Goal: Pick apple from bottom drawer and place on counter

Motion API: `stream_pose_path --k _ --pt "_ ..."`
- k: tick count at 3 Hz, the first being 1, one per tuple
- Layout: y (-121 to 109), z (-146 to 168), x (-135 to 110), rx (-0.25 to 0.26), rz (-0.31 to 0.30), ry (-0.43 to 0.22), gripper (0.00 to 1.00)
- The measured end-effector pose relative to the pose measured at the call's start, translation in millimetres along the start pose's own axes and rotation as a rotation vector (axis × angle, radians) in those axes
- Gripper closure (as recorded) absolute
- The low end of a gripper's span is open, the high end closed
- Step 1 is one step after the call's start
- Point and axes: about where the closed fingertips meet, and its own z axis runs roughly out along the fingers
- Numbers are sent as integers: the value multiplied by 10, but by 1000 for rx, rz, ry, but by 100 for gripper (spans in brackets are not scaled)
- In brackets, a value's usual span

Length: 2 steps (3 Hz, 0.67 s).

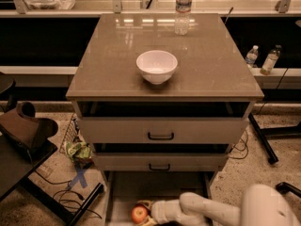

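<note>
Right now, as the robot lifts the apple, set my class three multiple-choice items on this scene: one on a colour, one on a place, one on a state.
1. What colour is the bowl on the counter?
A. blue
B. white
C. black

2. Where is the apple?
A. in the bowl
B. on the counter
C. in the bottom drawer, held in the gripper

3. The bottom drawer is:
A. pulled open
B. pushed shut
C. lifted out onto the counter

Answers:
1 B: the bowl is plainly white.
2 C: the apple is off the drawer floor, held in the gripper.
3 A: its floor shows below the two handled drawers.
</note>
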Motion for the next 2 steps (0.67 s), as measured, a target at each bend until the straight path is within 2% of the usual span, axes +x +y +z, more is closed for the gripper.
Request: stream_pose_path --k 2 --pt "395 -1423 -1187 110 8 -127 100"
